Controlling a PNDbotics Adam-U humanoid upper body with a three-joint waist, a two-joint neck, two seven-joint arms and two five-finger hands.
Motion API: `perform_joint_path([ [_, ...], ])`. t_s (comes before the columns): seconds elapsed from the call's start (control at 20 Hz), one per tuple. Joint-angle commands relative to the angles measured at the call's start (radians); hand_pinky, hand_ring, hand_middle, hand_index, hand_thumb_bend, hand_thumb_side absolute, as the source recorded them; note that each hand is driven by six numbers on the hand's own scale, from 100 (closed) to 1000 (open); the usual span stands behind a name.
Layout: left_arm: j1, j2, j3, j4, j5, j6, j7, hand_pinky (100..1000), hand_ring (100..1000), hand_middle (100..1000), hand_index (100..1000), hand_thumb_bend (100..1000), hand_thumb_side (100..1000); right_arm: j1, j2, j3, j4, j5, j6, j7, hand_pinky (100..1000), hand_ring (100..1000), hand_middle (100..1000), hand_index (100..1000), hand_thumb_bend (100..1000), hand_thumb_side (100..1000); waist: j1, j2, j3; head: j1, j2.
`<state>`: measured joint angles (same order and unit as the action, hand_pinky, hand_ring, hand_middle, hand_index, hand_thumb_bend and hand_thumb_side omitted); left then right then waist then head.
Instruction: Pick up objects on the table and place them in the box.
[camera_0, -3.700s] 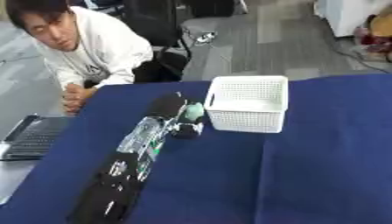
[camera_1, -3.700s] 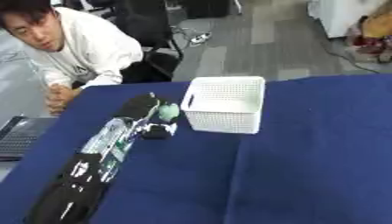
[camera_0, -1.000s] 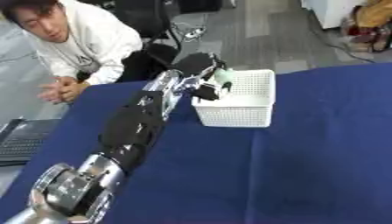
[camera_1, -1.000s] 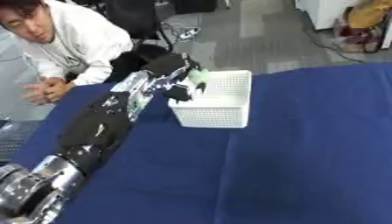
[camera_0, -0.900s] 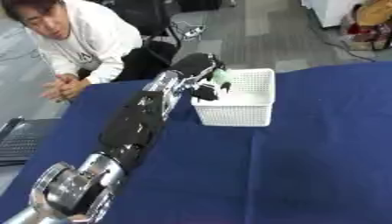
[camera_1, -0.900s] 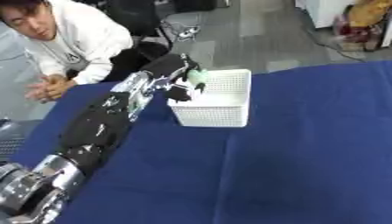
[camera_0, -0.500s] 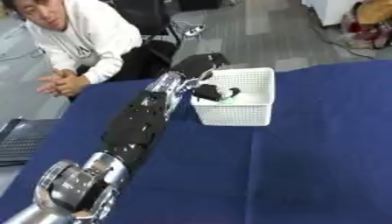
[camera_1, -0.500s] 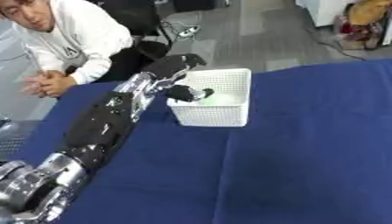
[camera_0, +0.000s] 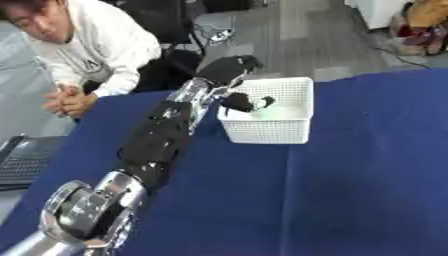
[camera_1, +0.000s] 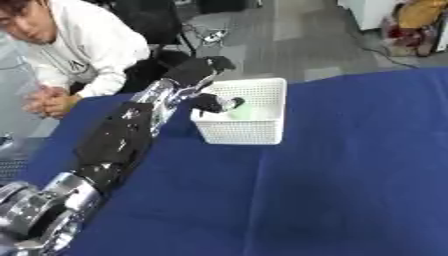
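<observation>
**Left hand over the white basket**

Left hand (camera_0: 238, 102), black, hangs over the white perforated plastic box (camera_0: 271, 130) with fingers relaxed, holding nothing. Beneath it a pale green object (camera_0: 267, 114) lies inside the box, which stands on the blue-clothed desk (camera_0: 350, 190).

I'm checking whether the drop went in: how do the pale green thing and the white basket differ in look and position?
The basket is white, square and perforated, and stands open-topped on the blue table. The green thing is pale, smooth-looking and much smaller. It lies inside the basket, below the left hand. The basket holds; the green thing is held. Both are pale against the dark cloth.
</observation>
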<state>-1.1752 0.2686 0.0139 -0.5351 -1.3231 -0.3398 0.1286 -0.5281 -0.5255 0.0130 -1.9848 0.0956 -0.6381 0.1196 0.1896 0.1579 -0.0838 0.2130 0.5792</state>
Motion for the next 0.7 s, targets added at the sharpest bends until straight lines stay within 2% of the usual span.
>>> perform_joint_path([
  [0.05,-0.01,0.03,0.014,-0.039,0.024,-0.002,0.008,822,881,915,940,568,809,-0.019,-0.006,-0.005,-0.015,0.001,0.0,0.002,100,268,309,573,100,1000,-0.008,-0.015,0.005,0.011,-0.013],
  [0.25,0.053,0.055,0.011,-0.156,0.13,-0.021,0.017,773,837,898,934,523,759,-0.013,-0.011,-0.008,-0.015,0.005,0.002,0.0,100,267,307,572,100,1000,-0.007,-0.015,0.015,0.001,-0.02],
  [0.45,0.164,0.097,-0.009,-0.348,0.298,-0.033,0.025,727,808,884,927,488,720,-0.001,-0.02,-0.012,-0.015,0.011,0.002,-0.004,100,266,306,572,100,1000,-0.009,-0.016,0.032,-0.014,-0.026],
  [0.7,0.341,0.126,-0.017,-0.613,0.5,0.007,0.042,679,773,869,923,442,697,0.019,-0.033,-0.02,-0.015,0.026,0.003,-0.014,100,264,303,572,100,1000,-0.016,-0.019,0.056,-0.027,-0.038],
])
